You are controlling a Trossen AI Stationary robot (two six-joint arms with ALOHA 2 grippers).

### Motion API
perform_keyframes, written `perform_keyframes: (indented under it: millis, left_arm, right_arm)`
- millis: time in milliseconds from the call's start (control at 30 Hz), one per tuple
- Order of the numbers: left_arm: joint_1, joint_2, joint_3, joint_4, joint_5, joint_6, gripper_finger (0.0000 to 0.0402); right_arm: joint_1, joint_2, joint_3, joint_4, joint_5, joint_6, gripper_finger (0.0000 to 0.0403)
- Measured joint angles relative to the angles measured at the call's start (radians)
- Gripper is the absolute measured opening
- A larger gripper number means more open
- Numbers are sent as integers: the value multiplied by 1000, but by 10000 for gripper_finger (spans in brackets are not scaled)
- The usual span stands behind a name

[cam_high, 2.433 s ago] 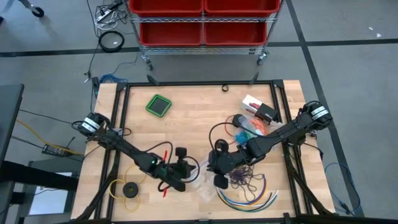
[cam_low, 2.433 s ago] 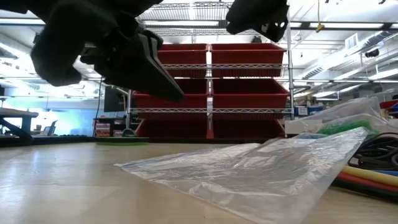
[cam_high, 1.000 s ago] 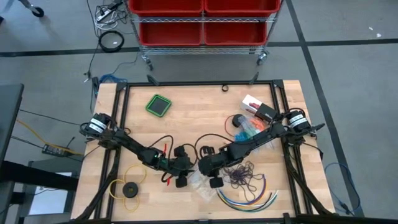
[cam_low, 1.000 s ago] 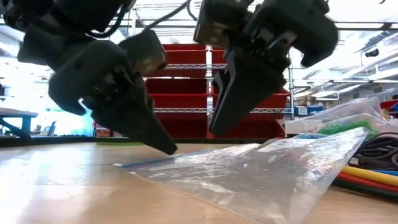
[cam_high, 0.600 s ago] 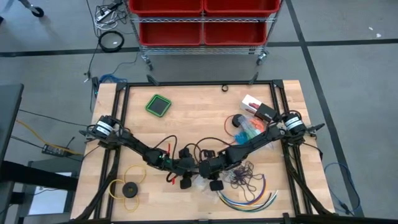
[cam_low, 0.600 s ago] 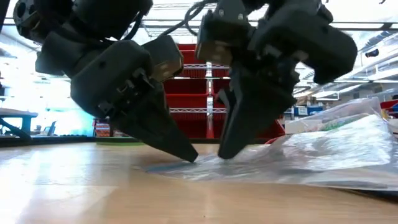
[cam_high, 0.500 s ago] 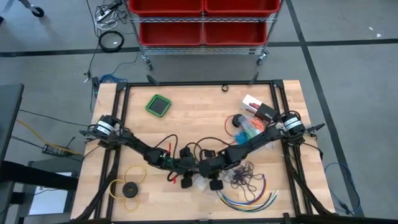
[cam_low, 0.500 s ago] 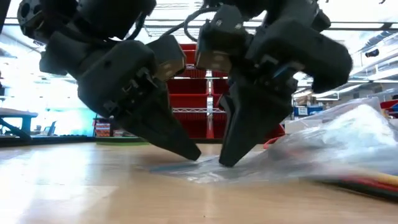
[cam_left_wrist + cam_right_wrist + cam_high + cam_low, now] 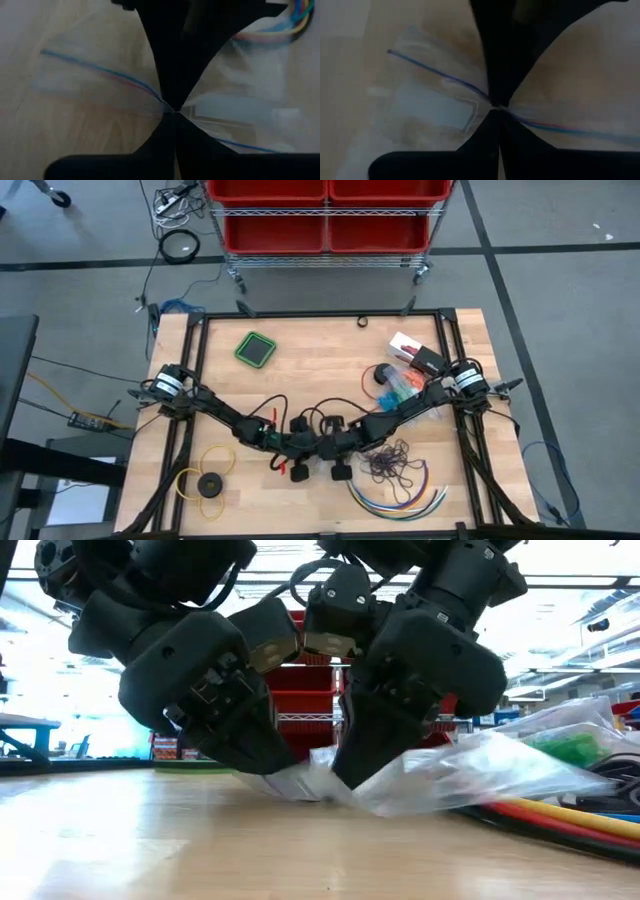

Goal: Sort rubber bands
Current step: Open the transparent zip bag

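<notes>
1. Pinching a clear plastic bag (image 9: 470, 775) at mid-table: my left gripper (image 9: 272, 777) and right gripper (image 9: 343, 778) both clamped on its edge, tips nearly meeting.
2. Purple rubber bands (image 9: 392, 462) lie just right, beside coloured cables (image 9: 400, 498).

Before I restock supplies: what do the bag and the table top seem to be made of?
The bag looks like thin clear glossy plastic film: see-through, crinkled, with a coloured zip strip at its mouth. The table top looks like pale matte wood, with visible plank seams and grain.
</notes>
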Motion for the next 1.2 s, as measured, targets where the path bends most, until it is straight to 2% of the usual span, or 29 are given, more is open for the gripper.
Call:
perform_keyframes:
  millis: [133,400,533,667,867,1067,1200]
  left_arm:
    - [0,-2,0,-5,-46,0,34]
    - [1,-2,2,-6,-57,0,78]
    - [1,-2,1,0,-60,-6,81]
    - [1,-2,1,0,-60,-29,81]
    - [1,-2,0,4,-62,-39,81]
    - [1,-2,0,9,-62,-50,81]
    - [1,-2,-1,15,-61,-50,81]
  right_arm:
    - [1,-14,-1,-12,23,8,0]
    - [16,-114,1,-111,39,124,12]
    - [24,-127,1,-149,-3,199,46]
    - [64,-100,2,-108,-11,242,95]
    - [103,-43,2,-98,57,245,148]
    - [100,1,5,-87,89,244,172]
    - [96,6,6,-87,128,245,161]
